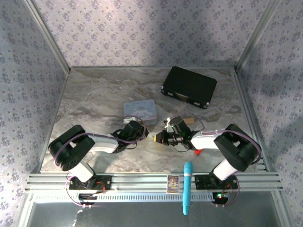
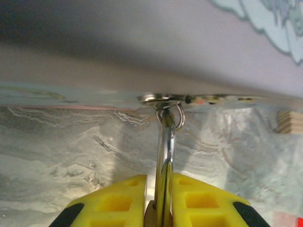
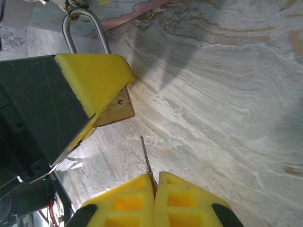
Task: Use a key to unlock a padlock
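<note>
Left gripper (image 2: 161, 183), marbled tabletop (image 1: 94, 99) (floral walls (image 1: 142, 28))

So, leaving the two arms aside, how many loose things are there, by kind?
Padlock: 1
Key: 1
Pale blue tin: 1
Black case: 1
Turquoise stick: 1
Blocks: 2 (tan block, red block)
Small card: 1
Total: 8

Dull, faintly scuffed brass forms the padlock (image 3: 116, 109) body; its shackle (image 2: 164, 156) is mirror-polished silvery metal. The key (image 3: 146, 158) is thin bare metal. Matt yellow moulded plastic faces the left gripper (image 2: 160, 185) and right gripper (image 3: 155, 178). The table (image 1: 94, 94) shows a smooth marble-print finish. The pale blue tin (image 1: 139, 109), blurred up close, appears to be satin-painted metal.
</note>
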Available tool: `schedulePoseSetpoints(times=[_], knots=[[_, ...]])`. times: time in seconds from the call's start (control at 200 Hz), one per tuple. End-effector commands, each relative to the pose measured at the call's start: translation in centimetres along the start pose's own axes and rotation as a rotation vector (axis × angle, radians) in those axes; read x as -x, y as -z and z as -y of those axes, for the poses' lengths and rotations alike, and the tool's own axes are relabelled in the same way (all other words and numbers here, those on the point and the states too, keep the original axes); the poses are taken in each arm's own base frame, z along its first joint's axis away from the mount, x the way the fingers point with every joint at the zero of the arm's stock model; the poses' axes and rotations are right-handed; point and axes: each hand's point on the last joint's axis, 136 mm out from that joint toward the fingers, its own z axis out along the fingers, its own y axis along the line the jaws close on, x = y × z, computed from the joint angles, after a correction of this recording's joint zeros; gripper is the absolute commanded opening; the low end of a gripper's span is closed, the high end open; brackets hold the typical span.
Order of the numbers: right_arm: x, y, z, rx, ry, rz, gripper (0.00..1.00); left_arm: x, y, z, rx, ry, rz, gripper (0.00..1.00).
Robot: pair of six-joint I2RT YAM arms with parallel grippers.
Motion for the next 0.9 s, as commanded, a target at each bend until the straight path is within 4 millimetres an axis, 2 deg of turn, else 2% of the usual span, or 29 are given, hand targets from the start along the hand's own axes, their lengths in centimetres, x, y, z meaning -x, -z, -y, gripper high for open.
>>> schedulePoseSetpoints(times=[0.0, 0.22, 0.57, 0.73, 0.895], knots=[[0.5, -0.3, -1.5, 0.086, -0.030, 0.004, 0.00, -0.3, 0.0, 0.1, -0.080, 0.192, 0.016, 0.13], [1.1, -0.6, -2.7, 0.216, -0.118, 0.000, 0.00, 0.6, 0.5, 0.7, -0.162, 0.270, 0.089, 0.13], [1.1, 0.5, -2.9, 0.312, -0.215, -0.021, 0.00, 1.1, 0.3, 1.5, -0.230, 0.336, 0.116, 0.13], [0.9, 0.5, -3.0, 0.338, -0.276, -0.052, 0.00, 1.4, 0.2, 1.9, -0.267, 0.374, 0.137, 0.05], [1.3, 0.2, -2.4, 0.345, -0.329, -0.057, 0.00, 1.5, 0.2, 2.2, -0.276, 0.374, 0.142, 0.04]])
